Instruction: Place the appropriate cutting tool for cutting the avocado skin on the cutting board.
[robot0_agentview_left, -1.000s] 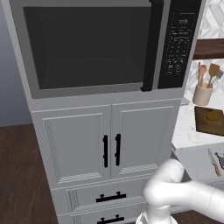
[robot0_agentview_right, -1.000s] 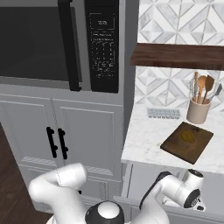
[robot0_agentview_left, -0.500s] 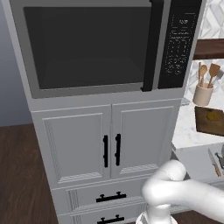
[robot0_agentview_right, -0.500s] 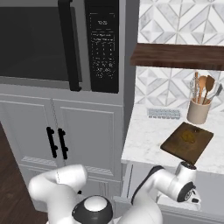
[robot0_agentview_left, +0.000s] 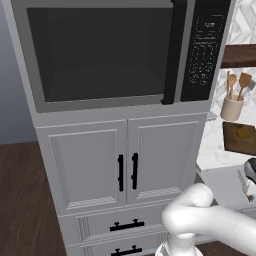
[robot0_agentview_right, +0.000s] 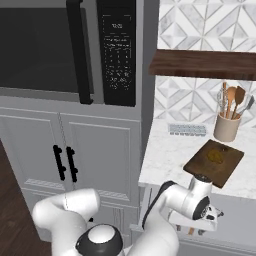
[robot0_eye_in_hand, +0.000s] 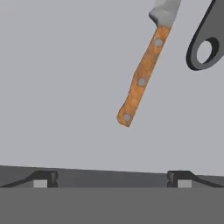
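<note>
A knife with a riveted orange wooden handle and a grey blade lies on the grey drawer floor, straight ahead of my gripper. The gripper is open, its fingertips wide apart with nothing between them, a short way off the handle's end. In the right base view the hand hangs over the open drawer below the counter. The dark brown cutting board lies on the marble counter with the small avocado on it. Both also show at the left base view's right edge, the board and the avocado.
A dark grey utensil handle with a hole lies right of the knife. A crock of wooden utensils stands behind the board, under a dark wall shelf. A microwave and cabinet doors are to the left.
The hand has shifted a little to the left over the open drawer. The board and the avocado have stayed put.
</note>
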